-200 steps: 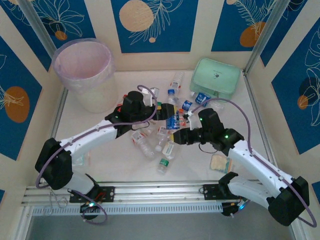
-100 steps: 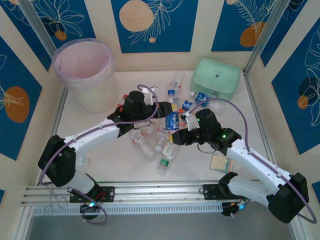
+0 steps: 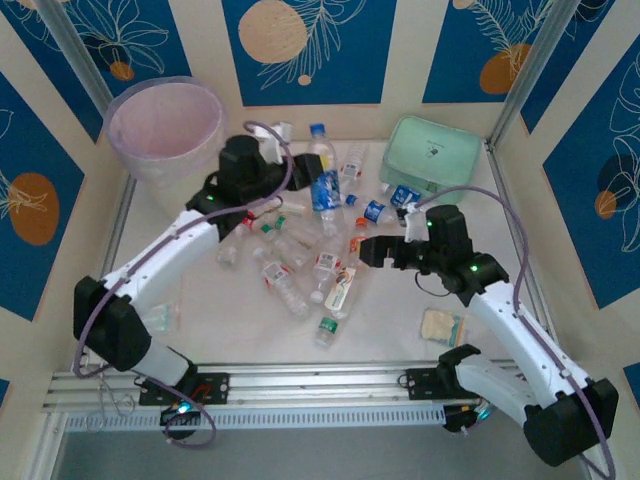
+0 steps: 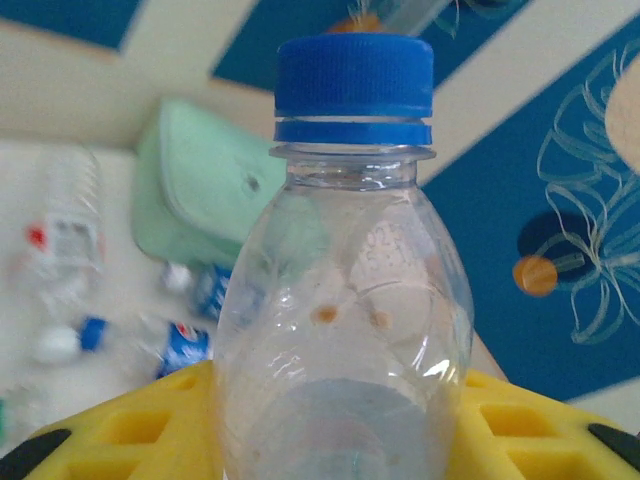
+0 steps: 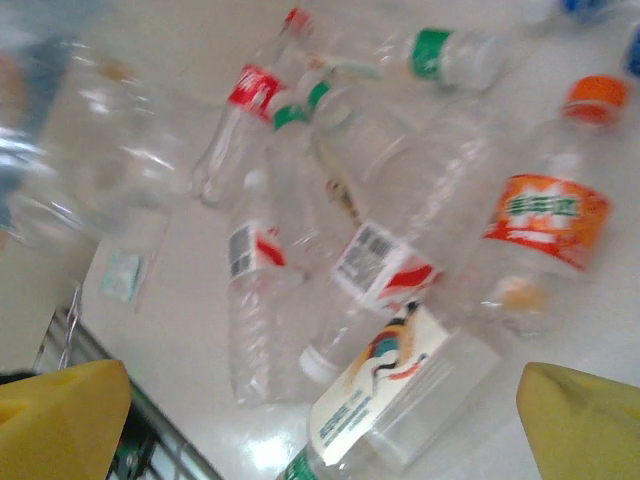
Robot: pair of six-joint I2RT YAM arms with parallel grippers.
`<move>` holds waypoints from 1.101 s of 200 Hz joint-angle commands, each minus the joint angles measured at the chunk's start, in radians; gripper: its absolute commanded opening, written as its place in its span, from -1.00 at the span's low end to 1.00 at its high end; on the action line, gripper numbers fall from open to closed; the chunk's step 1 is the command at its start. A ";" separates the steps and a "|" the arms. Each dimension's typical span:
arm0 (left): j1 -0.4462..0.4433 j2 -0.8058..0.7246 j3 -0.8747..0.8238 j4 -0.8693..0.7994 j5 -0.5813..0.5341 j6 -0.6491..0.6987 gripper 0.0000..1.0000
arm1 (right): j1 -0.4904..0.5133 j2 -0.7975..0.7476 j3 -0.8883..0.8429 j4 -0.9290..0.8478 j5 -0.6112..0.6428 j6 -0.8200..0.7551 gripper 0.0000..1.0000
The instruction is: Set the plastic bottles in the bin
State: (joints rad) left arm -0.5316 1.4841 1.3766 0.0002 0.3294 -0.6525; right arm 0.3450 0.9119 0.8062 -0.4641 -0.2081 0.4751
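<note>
One bottle [image 4: 345, 300] has changed hands: left fingers [image 4: 140, 415] now clench it, lifted upper centre, seemingly bound for the bin [image 3: 165, 135]; right fingers [image 5: 65, 415] hang released above the counter [image 3: 220, 310].

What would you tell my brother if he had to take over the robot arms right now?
Left gripper: shut on a blue-capped bottle, held upright in the air to the right of the bin.
Right gripper: open and empty, above the loose bottles.
Loose bottles: scattered across the middle of the table.
Done: one bottle picked up; the bin looks empty.
Left: drop this one in, then bin all the others.
</note>
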 commanded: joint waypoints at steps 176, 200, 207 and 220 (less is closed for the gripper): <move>0.597 0.332 0.761 -0.638 -0.369 0.381 -1.00 | -0.076 0.046 0.002 -0.249 -0.046 -0.029 0.98; 0.598 0.396 0.770 -0.698 -0.394 0.416 -1.00 | -0.084 0.020 -0.018 -0.272 -0.025 -0.017 0.98; 0.598 0.410 0.764 -0.709 -0.383 0.427 -1.00 | -0.089 0.015 -0.021 -0.275 -0.024 -0.014 0.98; 0.598 0.439 0.760 -0.738 -0.355 0.447 -1.00 | -0.092 0.008 -0.025 -0.278 -0.021 -0.013 0.98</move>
State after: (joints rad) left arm 0.0616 1.8751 2.1162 -0.6037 -0.0391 -0.2756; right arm 0.2626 0.9417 0.8001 -0.6960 -0.2344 0.4709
